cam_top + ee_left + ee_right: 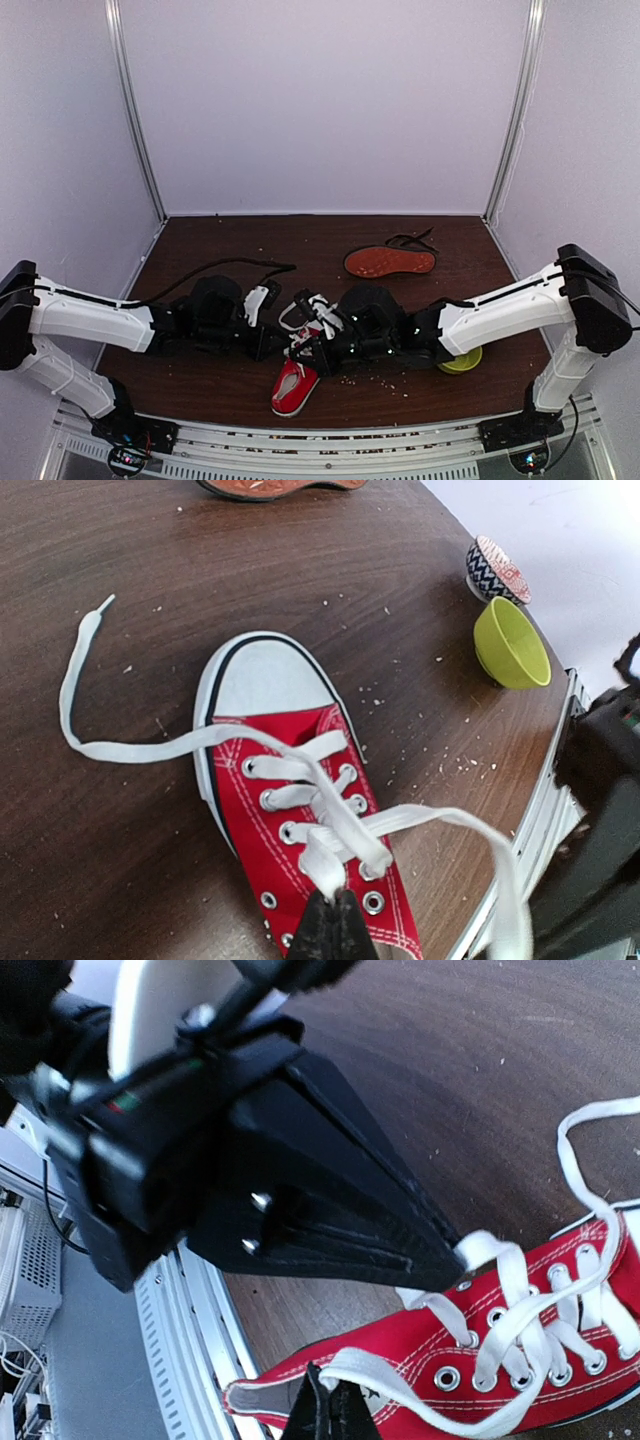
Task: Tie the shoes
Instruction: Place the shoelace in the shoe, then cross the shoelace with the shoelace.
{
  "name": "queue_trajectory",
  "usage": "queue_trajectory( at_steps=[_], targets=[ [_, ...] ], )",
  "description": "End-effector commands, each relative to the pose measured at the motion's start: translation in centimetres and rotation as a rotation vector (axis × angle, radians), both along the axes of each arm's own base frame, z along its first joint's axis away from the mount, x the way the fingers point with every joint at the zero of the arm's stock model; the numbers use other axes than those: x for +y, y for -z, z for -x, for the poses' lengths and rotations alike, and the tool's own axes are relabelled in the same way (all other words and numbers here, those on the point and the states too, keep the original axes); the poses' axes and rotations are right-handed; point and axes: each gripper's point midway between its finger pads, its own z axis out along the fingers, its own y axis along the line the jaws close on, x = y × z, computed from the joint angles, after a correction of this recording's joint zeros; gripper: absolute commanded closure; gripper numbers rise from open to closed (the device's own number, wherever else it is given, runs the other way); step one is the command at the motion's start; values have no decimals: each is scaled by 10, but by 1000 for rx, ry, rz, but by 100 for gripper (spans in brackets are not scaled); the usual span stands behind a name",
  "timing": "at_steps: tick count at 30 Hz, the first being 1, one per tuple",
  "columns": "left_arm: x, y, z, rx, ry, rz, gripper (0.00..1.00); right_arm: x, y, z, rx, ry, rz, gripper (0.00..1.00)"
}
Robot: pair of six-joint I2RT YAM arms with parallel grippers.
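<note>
Left pincer is fully closed, pinching the white lace where it crosses over the upper eyelets of the red sneaker. From the right wrist view we see its tips clamped on that strand just above the tongue.

Right pincer is closed too. The other lace strand loops in from the eyelets and ends right at its tips, so we read that as a grip on the lace.

The sneaker sits upright on the tabletop, centre, near the front rail, heel opening toward the rail and white toe cap pointing away. Both pincers meet over it.

A free lace end runs off the toe-end eyelets and lies slack on the tabletop beside the toe cap.

The black shoe lies sole up, reddish-brown sole showing, farther back and well apart from the sneaker, with its black laces trailing at one end.

A green bowl and a patterned bowl sit just beside each other near the right arm. Pale crumbs are scattered across the wood.
</note>
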Motion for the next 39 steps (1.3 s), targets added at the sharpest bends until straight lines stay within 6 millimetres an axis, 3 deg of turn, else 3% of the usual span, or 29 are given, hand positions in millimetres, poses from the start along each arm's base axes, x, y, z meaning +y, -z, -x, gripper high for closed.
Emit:
queue_trajectory(
  at_steps=[1,2,7,9,12,15,19,28,34,39],
  targets=[
    [0,-7,-2,-15,-27,39,100,-4,33,3,40,10,91,100],
    [0,-5,-2,-8,-22,38,100,-7,35,3,47,16,93,97],
    [-3,-6,-1,-3,-12,44,100,-34,32,8,44,53,102,56],
    [-4,-8,-1,-6,-10,48,100,-48,28,7,30,82,104,44],
    [-5,-9,-1,-5,-7,52,100,-70,26,2,15,145,125,33],
    [-5,-8,-1,-1,-8,53,100,-86,27,-9,36,226,113,29],
    [-7,-6,0,6,-3,55,100,-84,38,-15,95,258,131,39],
    [-7,-8,0,9,0,56,100,-35,41,0,175,166,75,57],
    [-9,-7,1,13,7,53,100,-25,51,5,192,137,80,66],
    [-10,-7,0,15,9,54,100,-20,56,4,187,129,94,83]
  ],
)
